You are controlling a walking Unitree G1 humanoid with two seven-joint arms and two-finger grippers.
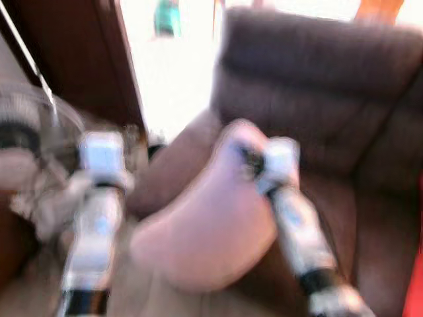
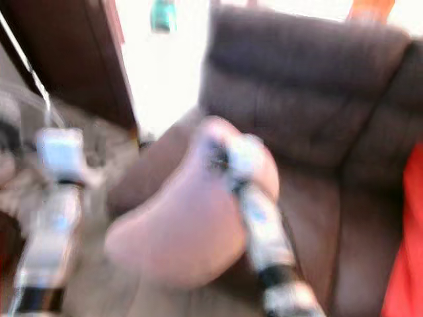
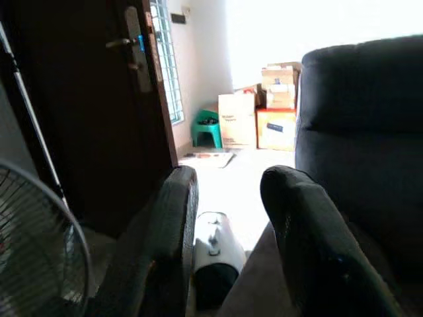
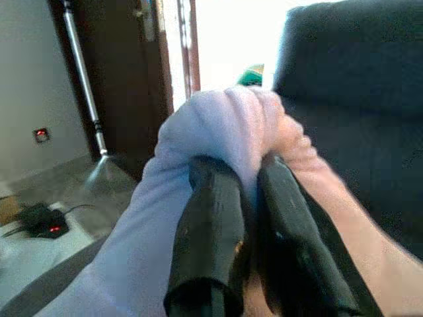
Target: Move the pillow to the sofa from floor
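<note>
1. A fan (image 3: 36, 254) is standing at the far left, beside a dark door (image 3: 92, 105); both head views are blurring as the camera moves.
2. The left gripper (image 3: 228, 218) is hanging in the air with its two black fingers (image 3: 165, 244) spread apart and nothing between them. In the head view the left arm (image 1: 96, 218) is reaching forward over the floor, left of the pillow.
3. Past the open fingers, a small white and dark device (image 3: 215, 254) is sitting on the floor near the doorway, and cardboard boxes (image 3: 261, 109) are stacking against the bright far wall next to a green stool (image 3: 207, 127).
4. The pillow (image 1: 211, 224), pale pink, is hanging off the floor in front of the sofa's left arm and seat edge, bunching at its upper end.
5. The right gripper (image 4: 248, 198) is pinching that bunched upper end, its fingers (image 4: 211, 238) closing tight on the fabric; the pillow is drooping down and to the left from the grip.
6. The brown sofa (image 1: 324, 99) is filling the right side, its backrest rising behind the pillow.
7. Something red (image 2: 406, 251) is showing at the far right edge, blurred beyond telling.
</note>
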